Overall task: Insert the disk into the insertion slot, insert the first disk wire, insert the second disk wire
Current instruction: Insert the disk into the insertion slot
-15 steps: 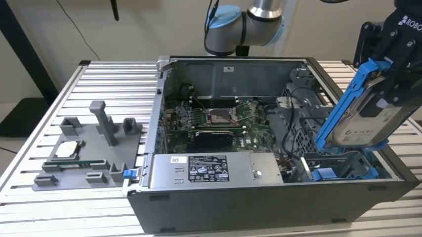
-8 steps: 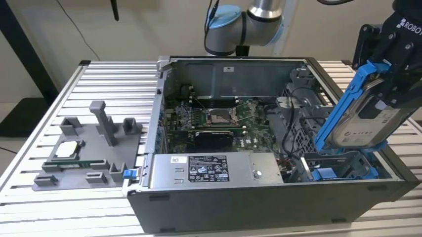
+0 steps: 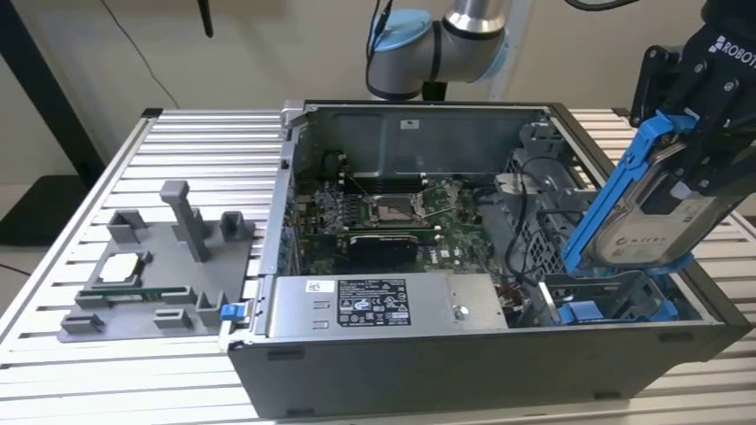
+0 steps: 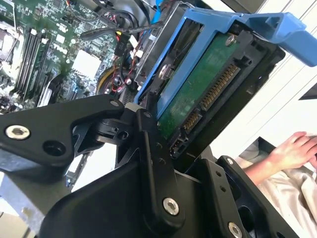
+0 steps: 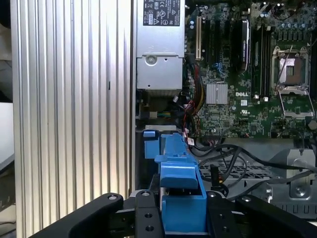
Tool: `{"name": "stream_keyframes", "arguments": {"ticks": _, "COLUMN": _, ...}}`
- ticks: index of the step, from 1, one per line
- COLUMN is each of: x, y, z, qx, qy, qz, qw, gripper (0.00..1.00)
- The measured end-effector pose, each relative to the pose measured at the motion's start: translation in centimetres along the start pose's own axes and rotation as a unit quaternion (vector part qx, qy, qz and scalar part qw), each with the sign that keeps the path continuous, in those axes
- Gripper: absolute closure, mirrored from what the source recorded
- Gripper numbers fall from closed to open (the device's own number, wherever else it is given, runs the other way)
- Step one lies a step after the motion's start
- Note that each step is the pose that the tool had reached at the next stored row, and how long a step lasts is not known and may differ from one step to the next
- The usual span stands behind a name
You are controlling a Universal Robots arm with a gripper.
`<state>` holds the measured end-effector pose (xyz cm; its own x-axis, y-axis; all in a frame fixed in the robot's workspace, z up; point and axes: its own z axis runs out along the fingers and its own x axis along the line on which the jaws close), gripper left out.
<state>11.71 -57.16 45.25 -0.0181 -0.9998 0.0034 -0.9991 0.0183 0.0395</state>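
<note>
gripper: clamped on the disk's blue frame, above the case's drive-cage end
disk: tilted, lower end close over the slot, not yet inside
slot: in the case's drive cage, below the disk
case: open, on slatted table

Table: silver ribbed aluminium slats, seen also in the first wrist view. Directly on it: open grey computer case toward the exterior view's right; grey plastic fixture tray just beside it, leftward.
</note>
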Motion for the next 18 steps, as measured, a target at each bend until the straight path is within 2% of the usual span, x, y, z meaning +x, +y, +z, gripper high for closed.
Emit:
{"name": "stream_keyframes", "arguments": {"ticks": 8, "x": 0.00, "y": -0.05, "z": 0.41, "qx": -0.0003, "qy": -0.0006, "qz": 0.000, "qw": 1.0000, "gripper": 1.00}}
{"name": "stream_keyframes", "arguments": {"ticks": 12, "x": 0.07, "y": -0.17, "z": 0.95, "qx": -0.0020, "qy": -0.0011, "qz": 0.000, "qw": 1.0000, "gripper": 1.00}}
{"name": "stream_keyframes", "arguments": {"ticks": 18, "x": 0.21, "y": -0.32, "z": 1.99, "qx": -0.0021, "qy": -0.0015, "qz": 0.000, "qw": 1.0000, "gripper": 1.00}}
